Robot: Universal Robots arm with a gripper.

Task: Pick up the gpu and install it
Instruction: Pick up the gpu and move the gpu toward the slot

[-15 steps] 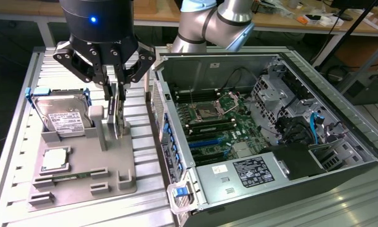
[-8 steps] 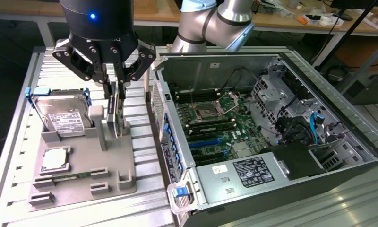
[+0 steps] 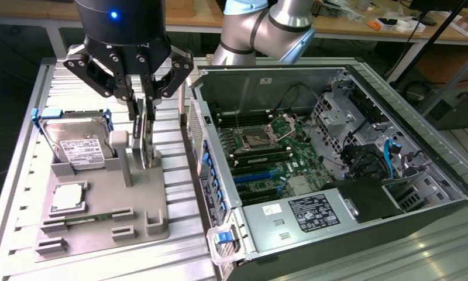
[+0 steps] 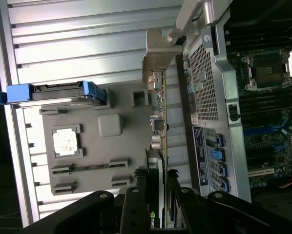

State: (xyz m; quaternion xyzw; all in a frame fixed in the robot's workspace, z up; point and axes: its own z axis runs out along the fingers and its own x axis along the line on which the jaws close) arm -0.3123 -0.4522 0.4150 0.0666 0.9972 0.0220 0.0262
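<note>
Start at the exterior view's left. The hard drive (image 3: 78, 143) rests in its cradle on the grey fixture tray (image 3: 101, 234). Just beside it, the gpu (image 3: 148, 146) stands on edge in its slot, with the gripper (image 3: 145, 117) clamped across its upper edge. If the grip is off-square, the card is likely to bind against the slot posts. Further right, the silver bracket (image 4: 153, 63) lies near the computer case (image 3: 218, 175) wall and could snag there. Any tilt over the motherboard (image 3: 273, 152) risks damaged contacts.
</note>
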